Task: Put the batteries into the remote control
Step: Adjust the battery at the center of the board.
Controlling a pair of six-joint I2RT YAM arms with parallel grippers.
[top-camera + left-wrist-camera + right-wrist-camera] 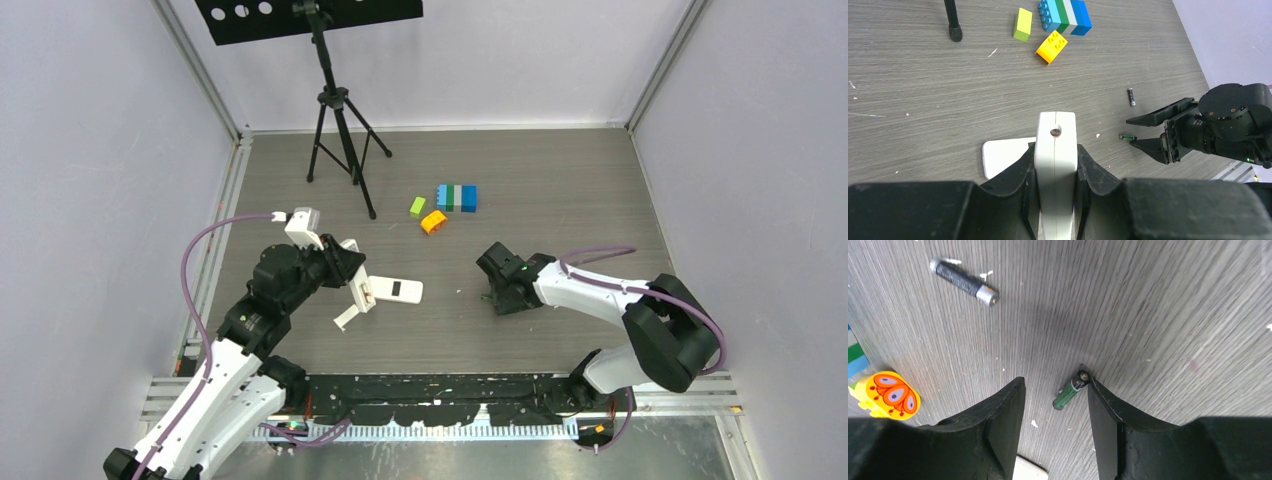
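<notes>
The setting is a robotics laboratory test cell. A grey wood-grain table [560, 190] is enclosed along its left, far and right edges by plain pale walls [90, 150], with aluminium profile posts [198, 68] at the far corners. A left arm [230, 390] and a right arm [590, 290] are bolted to a black mounting rail [450, 390] along the near edge. A tripod [338, 130] carrying a black perforated panel [300, 15] stands near the far-left corner.
</notes>
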